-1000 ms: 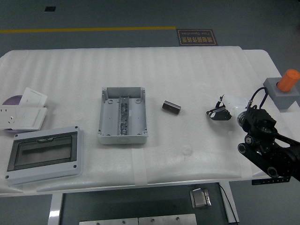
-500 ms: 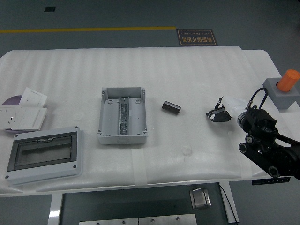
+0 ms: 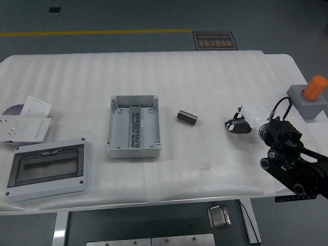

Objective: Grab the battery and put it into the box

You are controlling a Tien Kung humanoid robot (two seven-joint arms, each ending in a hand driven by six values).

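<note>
A small dark cylindrical battery point(image 3: 187, 117) lies on the white table, a little right of the open grey box point(image 3: 134, 126). The box sits open-side up with a metal rail running down its middle. My right hand point(image 3: 241, 123) reaches in from the lower right and hovers over the table about a hand's width right of the battery. Its fingers are relaxed and hold nothing. The left arm is out of view.
A grey enclosure with a dark transparent lid point(image 3: 47, 169) lies at the front left. White socket parts point(image 3: 26, 121) lie at the left edge. A grey block with an orange cylinder point(image 3: 310, 96) stands at the right edge.
My right hand has edged slightly left toward the battery. Battery and box have not moved.
</note>
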